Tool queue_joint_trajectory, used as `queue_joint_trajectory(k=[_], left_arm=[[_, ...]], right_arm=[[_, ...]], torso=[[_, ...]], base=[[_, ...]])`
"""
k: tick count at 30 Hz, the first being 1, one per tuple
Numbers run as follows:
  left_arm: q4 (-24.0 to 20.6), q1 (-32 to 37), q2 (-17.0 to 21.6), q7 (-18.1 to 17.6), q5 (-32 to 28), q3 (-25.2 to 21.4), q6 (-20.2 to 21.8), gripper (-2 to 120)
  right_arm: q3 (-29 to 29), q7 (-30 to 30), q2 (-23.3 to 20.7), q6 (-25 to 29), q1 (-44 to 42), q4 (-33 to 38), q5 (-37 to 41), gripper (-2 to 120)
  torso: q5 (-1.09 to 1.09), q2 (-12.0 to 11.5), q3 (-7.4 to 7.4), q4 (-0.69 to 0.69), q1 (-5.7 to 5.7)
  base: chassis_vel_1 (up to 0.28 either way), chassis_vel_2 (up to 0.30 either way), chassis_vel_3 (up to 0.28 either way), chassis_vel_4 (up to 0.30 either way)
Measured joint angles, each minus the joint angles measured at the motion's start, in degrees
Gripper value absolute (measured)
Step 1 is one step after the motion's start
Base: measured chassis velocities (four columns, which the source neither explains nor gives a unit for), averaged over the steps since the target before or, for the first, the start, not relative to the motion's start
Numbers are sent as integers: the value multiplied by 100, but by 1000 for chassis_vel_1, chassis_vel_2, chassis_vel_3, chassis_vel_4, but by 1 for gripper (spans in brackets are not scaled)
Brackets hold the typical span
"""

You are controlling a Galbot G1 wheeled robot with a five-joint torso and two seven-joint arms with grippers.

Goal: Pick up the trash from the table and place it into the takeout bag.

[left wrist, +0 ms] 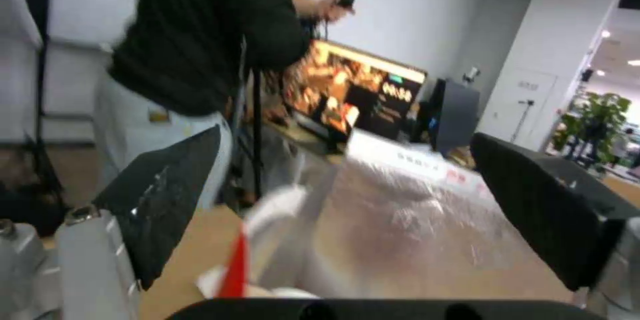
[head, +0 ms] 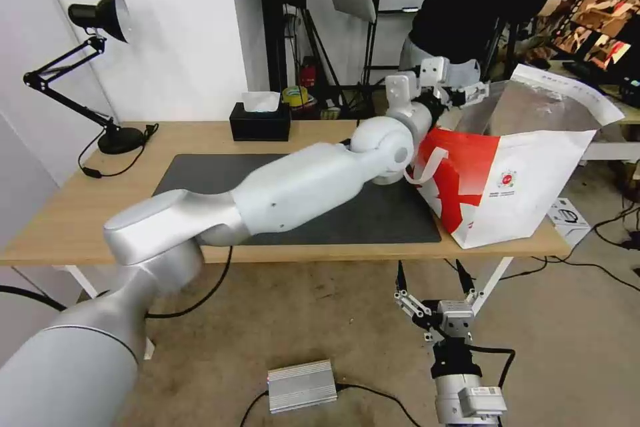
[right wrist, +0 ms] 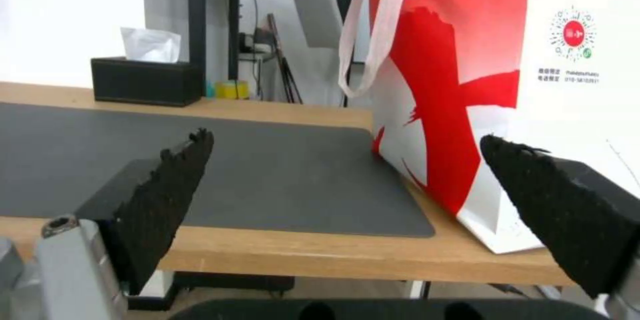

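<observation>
The left gripper (head: 475,92) was held above the open mouth of the bag (head: 527,180), at its rear left corner, with its fingers (left wrist: 167,200) spread wide and nothing between them. Through the left wrist view, the foil lining (left wrist: 413,220) lay directly beneath the spread fingers, with one white handle (left wrist: 277,210) at the near rim. The left arm (head: 300,187) reached from the robot's left shoulder diagonally across the mat (head: 373,213) to the bag.

The right gripper (head: 433,283) hung a little above table height, off the table's front edge, in front of the bag (low and parked), its fingers (right wrist: 160,195) also spread and empty. Its wrist view looked level across the mat (right wrist: 267,170) toward the bag's red panel (right wrist: 460,85) and round logo (right wrist: 573,33).

The bag stood upright on the right end of the table, its base partly on the mat's right edge. No trash was visible on the tabletop. A tissue box (head: 260,121) sat at the table's rear edge, and a lamp (head: 100,17) stood at the rear left corner.
</observation>
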Motion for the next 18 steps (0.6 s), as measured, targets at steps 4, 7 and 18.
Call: queue_joint_trajectory(k=[4,7,18], left_arm=[[-582,-13,510,-144,522,0,-235,100],[-1173,24,1003,-325,923,14,-361,100],[-2852,970,2777,-858,1765,-449,-422,100]], right_arm=[[0,0,0,0,0,0,0,100],[0,0,0,0,0,0,0,100],[0,0,-1,0,-1,0,0,100]], torso=[[0,0,0,-1,0],[-1,0,0,0,0],[-1,0,0,-1,0]], base=[[0,0,0,0],[0,0,0,0],[0,0,0,0]])
